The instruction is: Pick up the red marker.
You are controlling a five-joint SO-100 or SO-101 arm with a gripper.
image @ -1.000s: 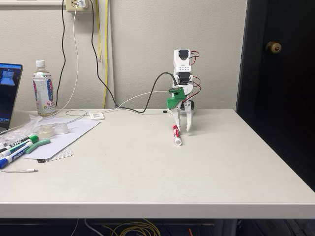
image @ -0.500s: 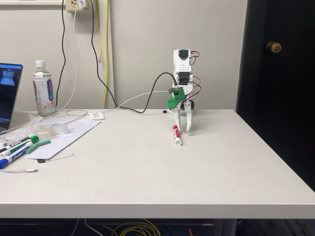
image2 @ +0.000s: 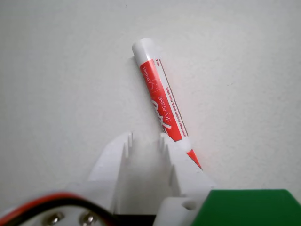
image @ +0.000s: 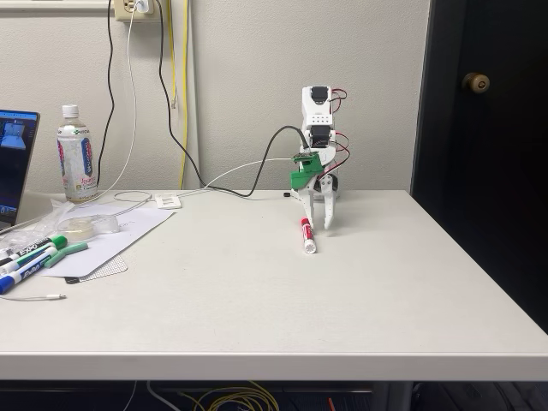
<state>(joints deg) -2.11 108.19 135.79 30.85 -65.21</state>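
Nothing differs from the fixed-view frames of a second and half a second ago: the red marker point(image: 306, 235) lies flat on the white table point(image: 282, 291) near its middle, and the arm holds the same pose behind it. In the wrist view the marker point(image2: 162, 101) is a white barrel with a red "dry erase" label, its white end pointing away and its cap end hidden behind one white finger point(image2: 181, 162). The gripper point(image2: 145, 137) stands over the table with a narrow gap between its fingers, holding nothing, the marker lying outside that gap beside the right-hand finger; whether they touch is unclear.
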